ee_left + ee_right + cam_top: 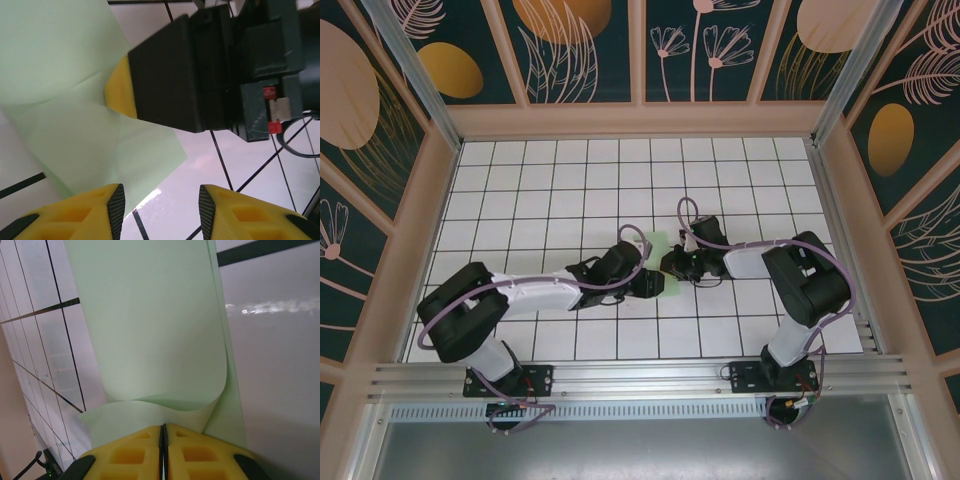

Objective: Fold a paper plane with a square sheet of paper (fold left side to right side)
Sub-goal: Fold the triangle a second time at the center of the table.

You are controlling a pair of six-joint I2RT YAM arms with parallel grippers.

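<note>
The square sheet of paper [658, 243] is pale mint green and lies mid-table between the two arms, partly covered by both grippers. In the right wrist view the paper [150, 330] curls up and over in a loose roll, its near edge running in between the fingertips of my right gripper [163, 430], which is shut on it. My left gripper [161, 205] is open just above the tiles, at the corner of the paper [75, 125], holding nothing. A yellow fingertip of the right gripper [120, 92] rests on the sheet. From above, my left gripper [655, 283] and right gripper [668, 265] almost touch.
The white grid table [570, 180] is boxed in by dark patterned walls in pale wooden frames [640, 120] at the back and both sides. A metal rail [640, 380] with the arm bases runs along the near edge. Purple cables [695, 225] loop over the right wrist.
</note>
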